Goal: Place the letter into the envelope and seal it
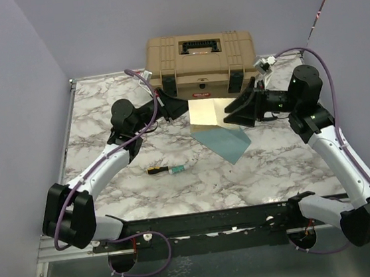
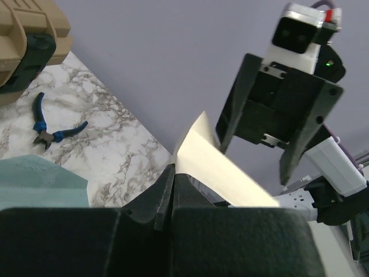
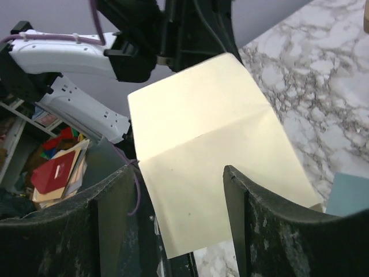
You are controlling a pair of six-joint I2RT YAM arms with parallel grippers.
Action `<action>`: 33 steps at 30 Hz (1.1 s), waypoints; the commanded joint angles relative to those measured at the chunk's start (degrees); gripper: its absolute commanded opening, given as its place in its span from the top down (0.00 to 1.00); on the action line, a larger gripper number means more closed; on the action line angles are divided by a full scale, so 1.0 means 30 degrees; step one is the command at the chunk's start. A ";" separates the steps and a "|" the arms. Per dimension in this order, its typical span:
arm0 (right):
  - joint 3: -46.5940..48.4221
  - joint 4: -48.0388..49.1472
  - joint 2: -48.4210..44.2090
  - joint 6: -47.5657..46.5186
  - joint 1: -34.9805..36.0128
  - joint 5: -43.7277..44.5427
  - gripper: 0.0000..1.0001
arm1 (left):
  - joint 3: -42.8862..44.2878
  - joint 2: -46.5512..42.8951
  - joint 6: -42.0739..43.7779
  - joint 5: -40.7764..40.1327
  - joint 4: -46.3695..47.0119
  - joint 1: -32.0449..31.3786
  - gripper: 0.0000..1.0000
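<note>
The cream letter (image 1: 207,114), creased at its centre fold, is held up off the table between the two arms. My left gripper (image 1: 179,108) is shut on its left edge; in the left wrist view the fingers (image 2: 164,187) pinch the letter (image 2: 222,170). My right gripper (image 1: 237,115) is open at the letter's right edge. In the right wrist view the letter (image 3: 202,133) reaches into the gap between my spread fingers (image 3: 236,190), which do not clamp it. The teal envelope (image 1: 226,140) lies flat on the table below the letter and shows in the left wrist view (image 2: 34,184).
A tan hard case (image 1: 201,58) stands at the back centre, just behind the grippers. A screwdriver with a yellow and black handle (image 1: 165,170) lies on the marble table (image 1: 103,121) in front of the left arm. Blue-handled pliers (image 2: 49,130) lie near the case.
</note>
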 commanded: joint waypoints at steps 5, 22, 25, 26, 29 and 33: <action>-0.0386 0.1851 -0.0358 0.2038 0.0079 -0.0092 0.31 | -0.0019 -0.1599 0.2119 0.0864 0.0287 0.0342 1.00; -0.1998 0.4123 -0.1501 0.2864 0.0086 0.4989 0.06 | 0.0489 -0.3542 0.4804 0.3958 0.0208 0.0538 1.00; -0.1655 0.3720 -0.0917 -0.0146 0.0104 -0.1092 0.09 | 0.0512 -0.3636 0.4626 0.5718 0.0215 0.0538 1.00; -0.1324 0.2705 -0.0824 -0.1138 0.0108 -0.1703 0.09 | 0.0518 -0.3583 0.4483 0.6292 0.0209 0.0543 1.00; 0.0059 -0.1392 -0.0392 -0.4512 0.0106 -0.2697 0.11 | 0.0526 -0.3371 0.4253 0.7636 0.0208 0.0549 1.00; 0.0573 -0.3015 0.0150 -0.5269 0.0284 -0.3801 0.20 | 0.0447 -0.3244 0.4311 0.7814 0.0208 0.0533 1.00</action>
